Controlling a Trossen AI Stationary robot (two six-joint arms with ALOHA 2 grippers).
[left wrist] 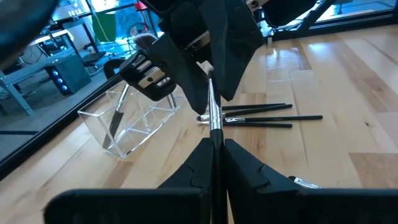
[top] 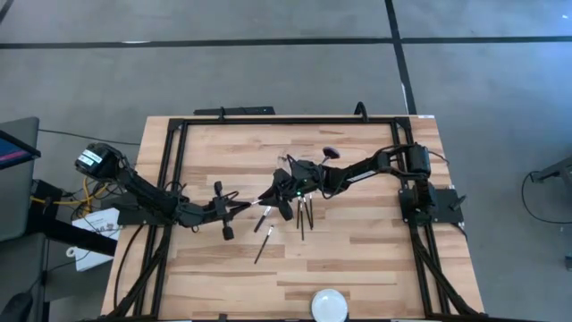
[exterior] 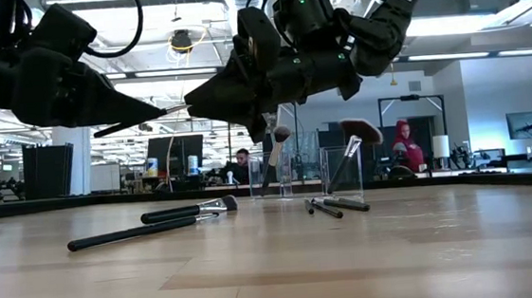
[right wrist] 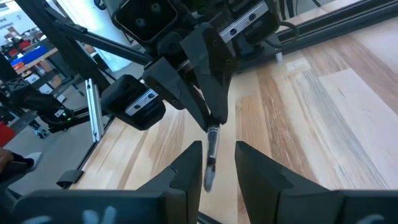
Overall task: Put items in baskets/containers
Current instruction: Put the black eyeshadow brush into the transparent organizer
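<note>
A slim makeup brush [left wrist: 214, 115] with a silver collar hangs in the air between my two grippers, above the table's middle. My left gripper [left wrist: 216, 144] is shut on it. My right gripper [right wrist: 217, 152] faces it, open, its fingers on either side of the brush's free end [right wrist: 210, 163]; whether one finger touches it I cannot tell. The clear container [left wrist: 140, 124] stands just beyond, toward the far edge, with a brush [left wrist: 119, 112] leaning inside and a fan brush [top: 331, 152] at its right end. My left gripper pinches the brush's dark handle [left wrist: 215, 138] between its two fingertips. The fingers come nearly level from the table's left, and the brush runs out forward along them toward my right gripper. The brush is lifted clear of the table, about level.
Four brushes [left wrist: 261, 116] lie side by side on the wood under my right gripper. Two more brushes [top: 264, 221] [top: 263, 248] lie nearer the front edge. A white round disc [top: 328, 304] sits at the front edge. A dark frame [top: 170, 179] borders the table.
</note>
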